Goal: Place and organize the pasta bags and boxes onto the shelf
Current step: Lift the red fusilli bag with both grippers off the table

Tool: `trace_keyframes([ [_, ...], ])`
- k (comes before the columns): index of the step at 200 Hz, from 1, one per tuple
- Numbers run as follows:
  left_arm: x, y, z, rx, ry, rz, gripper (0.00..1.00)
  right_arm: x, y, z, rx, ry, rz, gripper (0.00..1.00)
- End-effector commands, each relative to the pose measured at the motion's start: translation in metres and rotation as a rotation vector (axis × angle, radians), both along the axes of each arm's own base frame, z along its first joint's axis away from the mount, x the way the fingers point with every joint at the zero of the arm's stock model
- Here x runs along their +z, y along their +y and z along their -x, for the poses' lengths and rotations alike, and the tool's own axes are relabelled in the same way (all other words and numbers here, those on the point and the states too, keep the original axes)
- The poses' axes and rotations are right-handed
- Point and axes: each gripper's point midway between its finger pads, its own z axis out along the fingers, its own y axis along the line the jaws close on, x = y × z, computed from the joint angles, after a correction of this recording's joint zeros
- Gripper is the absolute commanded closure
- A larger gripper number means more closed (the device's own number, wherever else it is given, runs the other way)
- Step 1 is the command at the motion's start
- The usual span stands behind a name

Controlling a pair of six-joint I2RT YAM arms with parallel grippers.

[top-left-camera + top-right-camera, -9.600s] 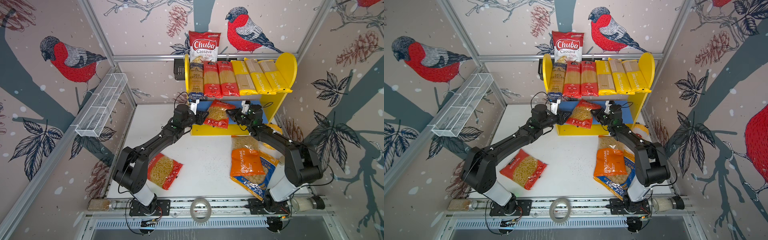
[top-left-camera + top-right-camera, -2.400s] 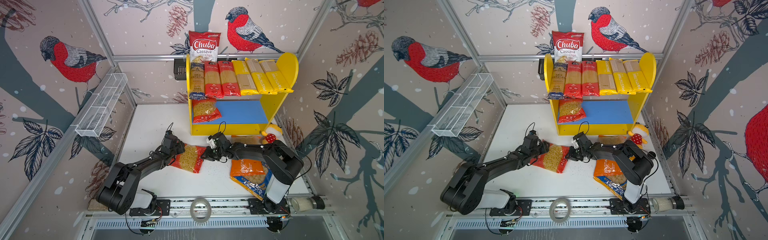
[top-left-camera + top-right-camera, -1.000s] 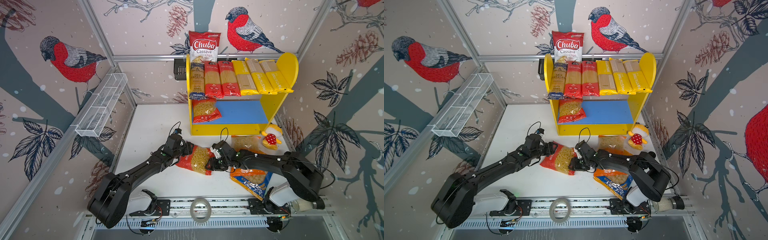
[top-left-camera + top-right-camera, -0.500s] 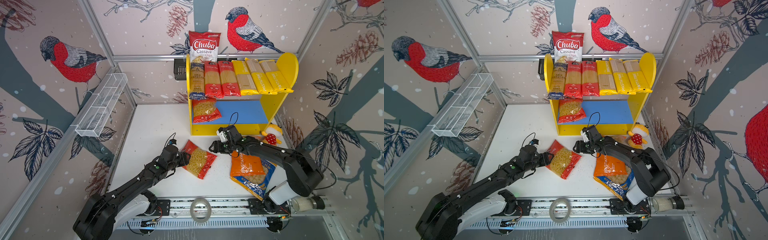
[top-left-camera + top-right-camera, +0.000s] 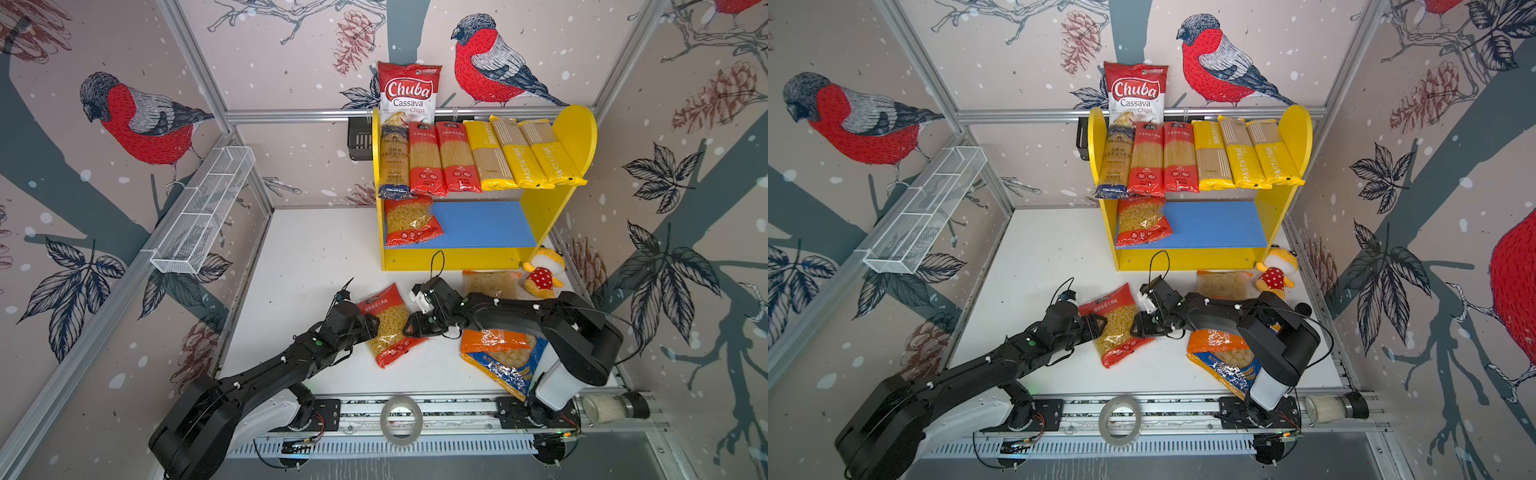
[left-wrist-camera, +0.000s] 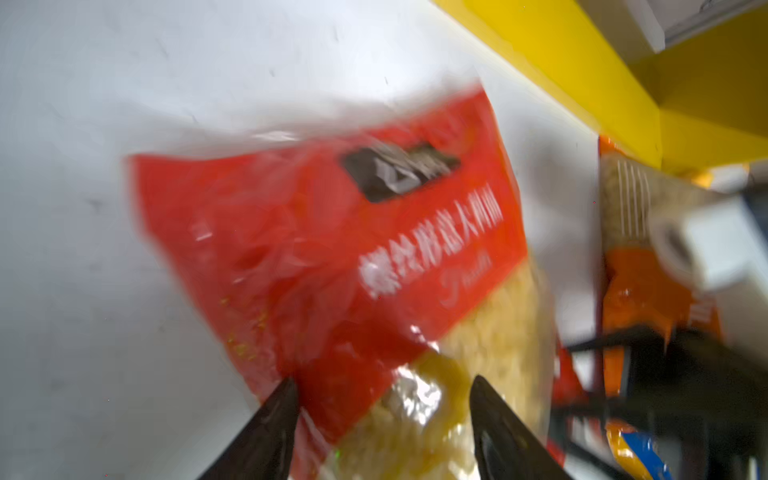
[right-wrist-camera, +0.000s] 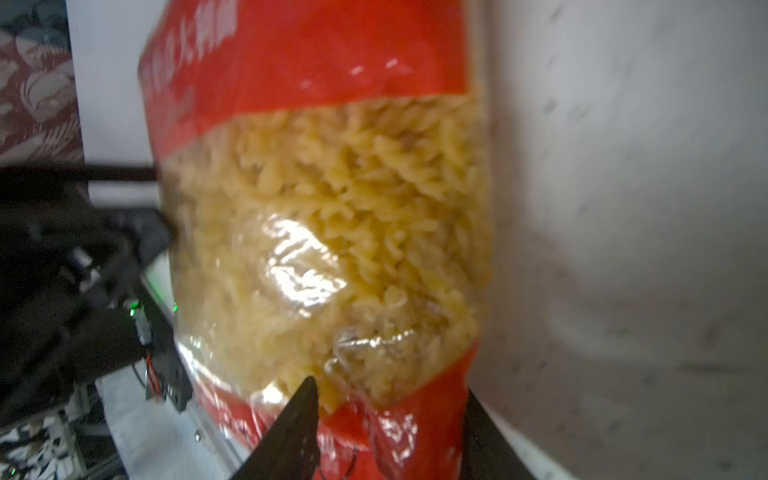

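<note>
yellow two-tier shelf (image 5: 577, 137): six long spaghetti packs (image 5: 457, 158) fill the top board, one red short-pasta bag (image 5: 409, 222) on the blue board. second red fusilli bag (image 5: 388, 324) on white table (image 5: 316, 257), left gripper (image 5: 370, 326) part open astride its edge. right gripper (image 5: 409, 328) astride it, can't tell if gripping. orange bag (image 5: 494, 340), blue-yellow bag (image 5: 507, 368), clear bag (image 5: 490, 282) not yet shelved.

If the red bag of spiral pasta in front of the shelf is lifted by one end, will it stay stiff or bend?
The red pasta bag will probably sag, since loose spirals fill a wrinkled film. Its glossy surface may slip. Being flat, it should not roll.
</note>
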Motion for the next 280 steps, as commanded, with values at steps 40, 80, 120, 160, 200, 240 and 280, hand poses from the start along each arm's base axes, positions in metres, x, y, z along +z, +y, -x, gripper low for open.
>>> trace_keyframes([
  [40,0.02,0.015,-0.019,0.001,-0.023,-0.082,0.35,0.015,-0.036,-0.028,-0.22,0.082,-0.046,0.31],
  [80,0.03,0.027,-0.031,0.047,-0.113,-0.118,0.26,0.014,-0.027,-0.018,-0.326,0.175,-0.087,0.27],
  [120,0.013,0.018,-0.039,0.017,-0.032,-0.14,0.27,0.013,-0.01,0.001,-0.285,0.198,-0.142,0.26],
  [160,-0.003,0.005,-0.019,-0.031,0.04,-0.04,0.28,0.007,0.002,-0.027,-0.251,0.129,-0.182,0.28],
  [200,-0.016,-0.01,-0.006,-0.055,0.073,0.082,0.34,0.012,0.027,-0.038,-0.169,0.09,-0.244,0.4],
  [240,0.006,-0.019,-0.013,-0.082,-0.011,0.134,0.54,0.024,0.037,-0.035,-0.142,0.057,-0.295,0.73],
  [280,0.034,-0.031,-0.017,-0.135,-0.11,0.194,0.66,0.047,0.025,-0.041,-0.172,-0.014,-0.346,0.85],
])
